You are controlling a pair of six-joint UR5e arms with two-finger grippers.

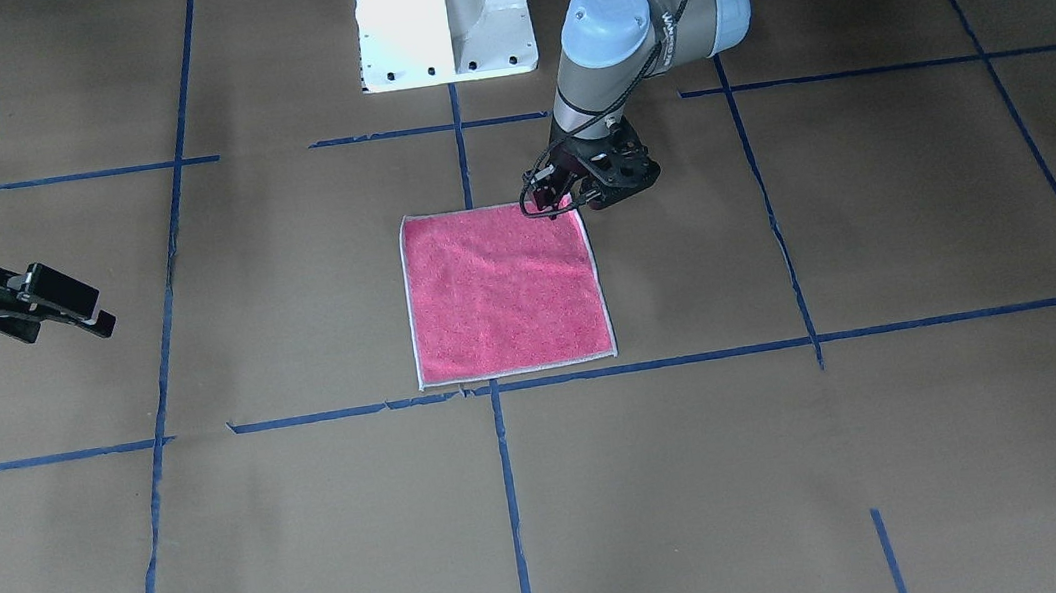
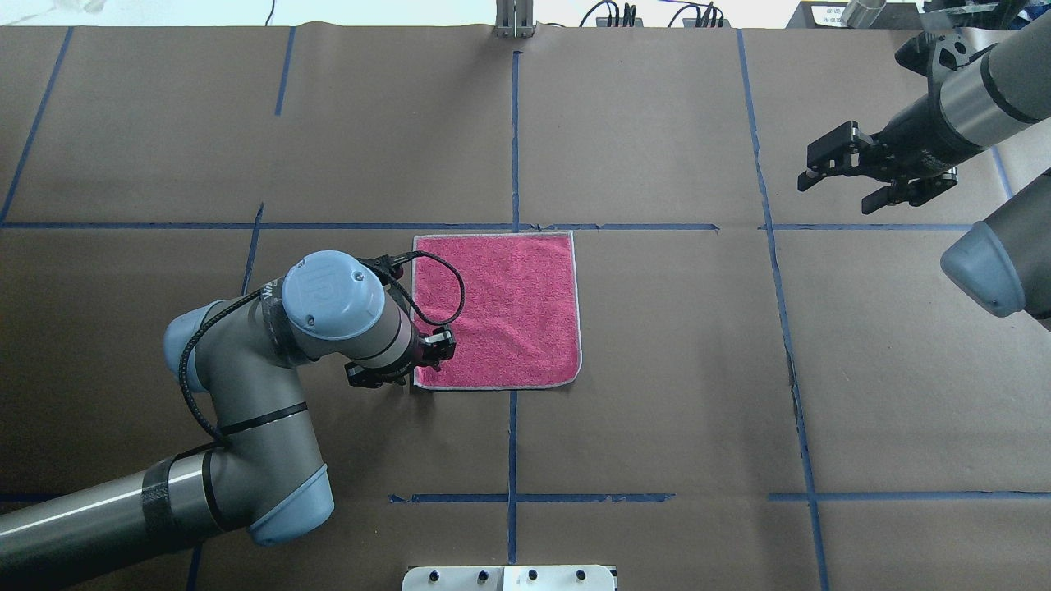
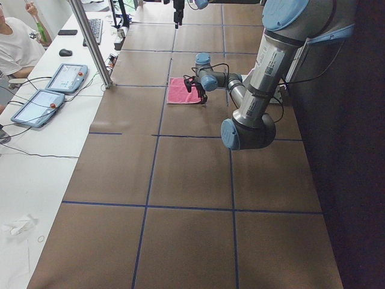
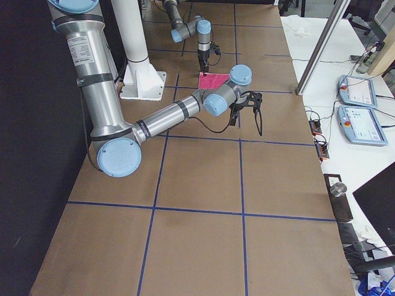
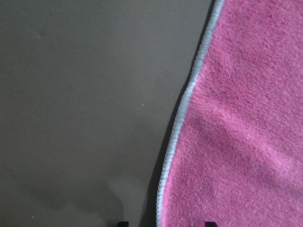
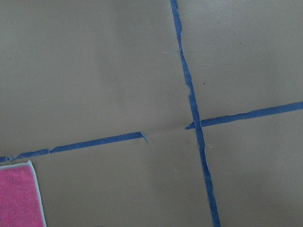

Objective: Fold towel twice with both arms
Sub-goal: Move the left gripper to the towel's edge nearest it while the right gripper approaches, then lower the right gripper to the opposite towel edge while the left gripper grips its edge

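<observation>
**Soft pile, matt paper, satin metal**

The towel (image 2: 509, 312) is fuzzy pink terry cloth, its edge whitish stitching. The table (image 2: 657, 369) wears matt brown paper striped with blue tape (image 2: 515, 139). My left arm (image 2: 254, 443) and right arm (image 2: 977, 107) are satin silver-grey metal tubes with smooth light-blue caps.

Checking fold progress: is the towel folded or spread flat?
Spread flat: the towel is a single pink square, whitish border along its edges, no grey face showing.

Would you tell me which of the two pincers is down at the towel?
The left pincer, low over a corner of the towel; the right pincer hangs open, far from it.
</observation>
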